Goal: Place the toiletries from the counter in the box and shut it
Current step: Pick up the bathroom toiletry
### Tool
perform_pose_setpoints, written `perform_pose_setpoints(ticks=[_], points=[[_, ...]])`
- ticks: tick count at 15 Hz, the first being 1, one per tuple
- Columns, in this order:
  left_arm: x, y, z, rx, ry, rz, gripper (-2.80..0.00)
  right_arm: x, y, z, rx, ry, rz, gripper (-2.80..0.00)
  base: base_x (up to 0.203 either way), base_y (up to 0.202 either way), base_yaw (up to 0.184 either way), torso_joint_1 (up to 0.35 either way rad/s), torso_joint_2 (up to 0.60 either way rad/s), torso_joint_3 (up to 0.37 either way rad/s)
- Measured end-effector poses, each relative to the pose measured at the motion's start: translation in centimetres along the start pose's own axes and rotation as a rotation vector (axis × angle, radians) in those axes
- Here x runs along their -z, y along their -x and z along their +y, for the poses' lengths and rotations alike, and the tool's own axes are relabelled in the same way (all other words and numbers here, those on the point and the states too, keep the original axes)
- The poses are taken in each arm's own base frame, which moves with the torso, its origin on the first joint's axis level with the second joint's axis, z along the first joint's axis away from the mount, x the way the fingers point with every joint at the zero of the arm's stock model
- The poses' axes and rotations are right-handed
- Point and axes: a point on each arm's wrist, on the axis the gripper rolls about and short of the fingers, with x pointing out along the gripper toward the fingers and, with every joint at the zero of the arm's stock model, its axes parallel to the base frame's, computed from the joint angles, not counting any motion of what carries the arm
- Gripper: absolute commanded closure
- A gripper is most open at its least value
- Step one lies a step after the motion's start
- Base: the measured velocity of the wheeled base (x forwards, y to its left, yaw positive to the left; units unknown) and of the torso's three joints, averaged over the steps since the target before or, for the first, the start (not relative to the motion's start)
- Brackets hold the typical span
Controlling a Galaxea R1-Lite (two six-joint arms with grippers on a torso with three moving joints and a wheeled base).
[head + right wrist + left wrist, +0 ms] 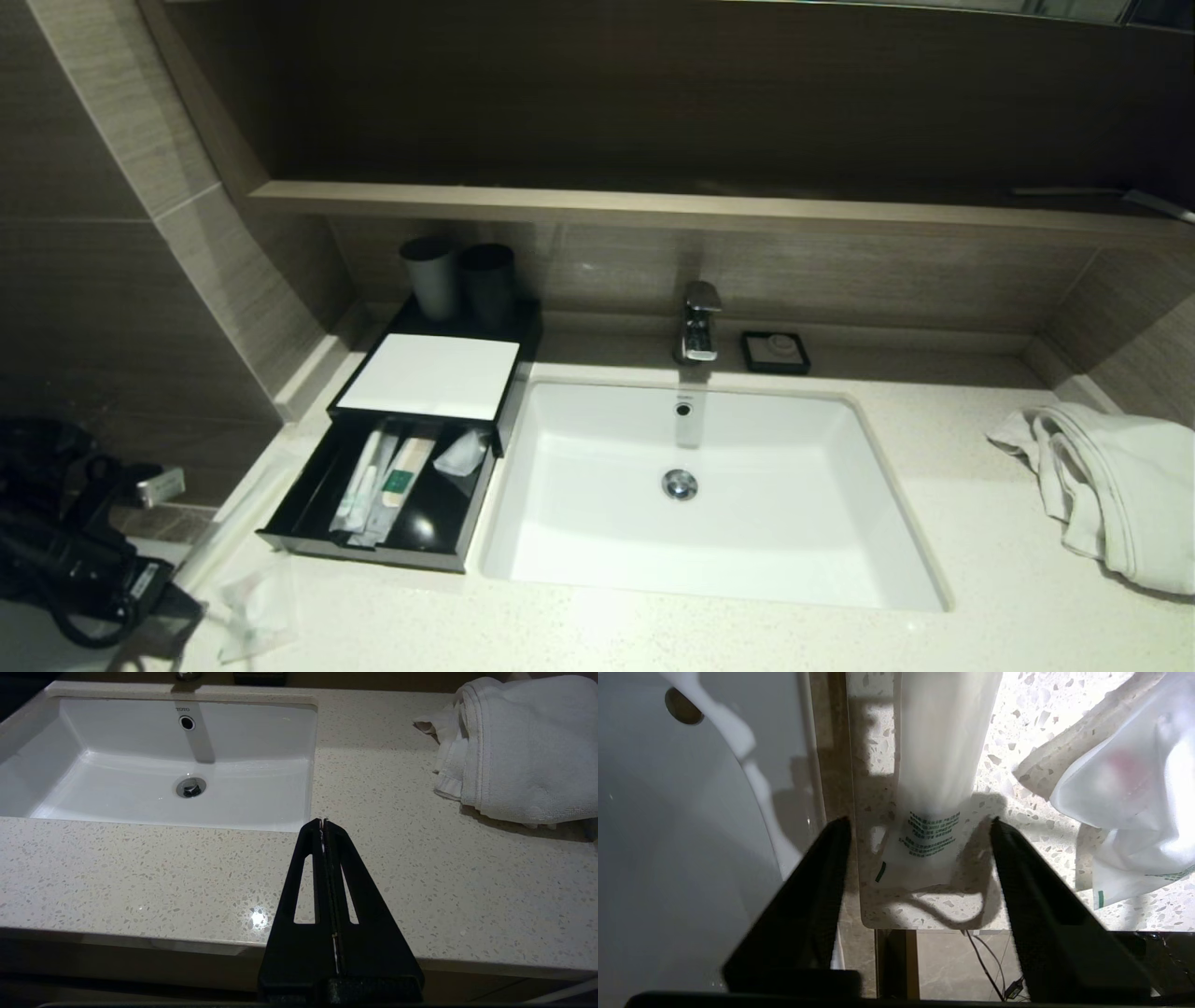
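Between the parted fingers of the left gripper [920, 826] lies a sachet [941, 765], ungrasped

The desk [653, 635] and sink [709, 504] are viewed from above by the head camera. The sink [154, 765] is shared with the right wrist view. The left wrist view is held close behind its claw [920, 830], over the desk corner.
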Motion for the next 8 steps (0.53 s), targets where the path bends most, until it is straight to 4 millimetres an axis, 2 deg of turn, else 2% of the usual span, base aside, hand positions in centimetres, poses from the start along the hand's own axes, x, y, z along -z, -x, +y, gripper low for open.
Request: perform_pose_setpoints(ticks=[8], points=[[-0.04, -0.02, 0.03, 0.001, 0.000, 0.000, 0.00, 0.00, 0.00, 0.00, 0.000, 0.000, 0.000, 0.00, 0.000, 0.000, 0.000, 0.000, 0.00, 0.000]])
